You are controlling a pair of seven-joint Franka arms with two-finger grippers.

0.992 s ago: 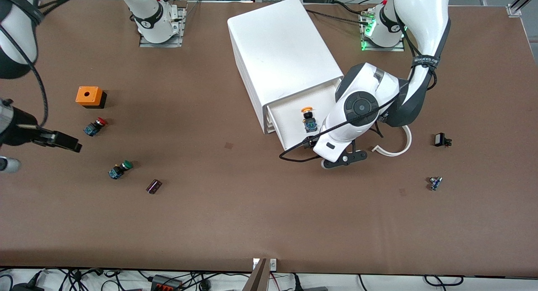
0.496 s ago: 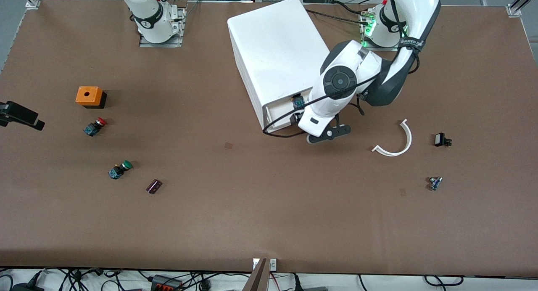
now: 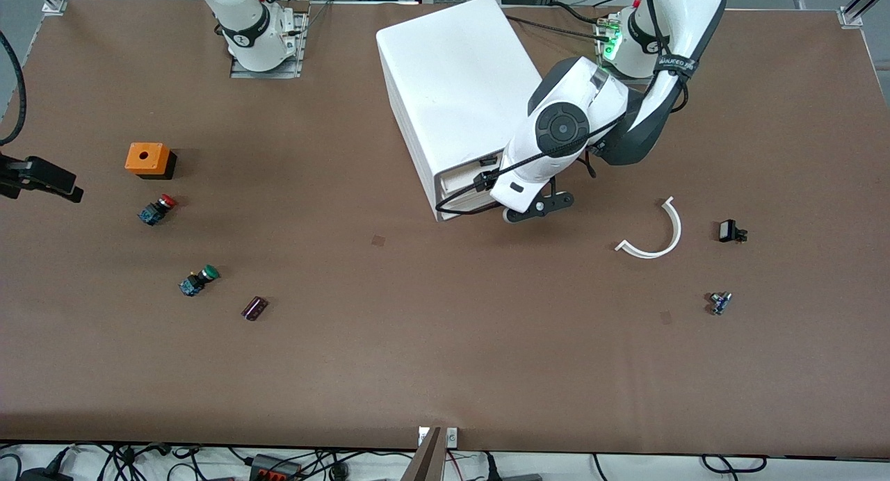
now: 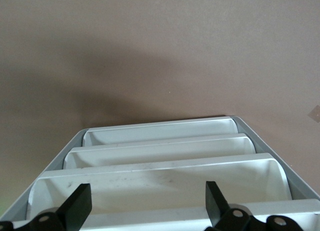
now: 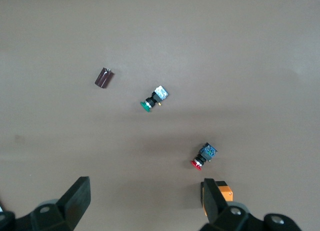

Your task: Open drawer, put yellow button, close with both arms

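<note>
Beside the red button sit an orange box and green button

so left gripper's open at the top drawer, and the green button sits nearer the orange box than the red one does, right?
No. The front view shows the red button nearer the orange box; the green button lies farther. The left gripper is open at the top drawer.

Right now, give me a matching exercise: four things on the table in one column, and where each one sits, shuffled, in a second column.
Things:
1. red button
2. green button
3. white curved strip
4. left claw

Places:
A. at the cabinet's drawer fronts
B. toward the left arm's end of the table
C. just nearer the front camera than the orange box
D. beside the small dark purple block

Pairs: 1-C, 2-D, 3-B, 4-A
</note>
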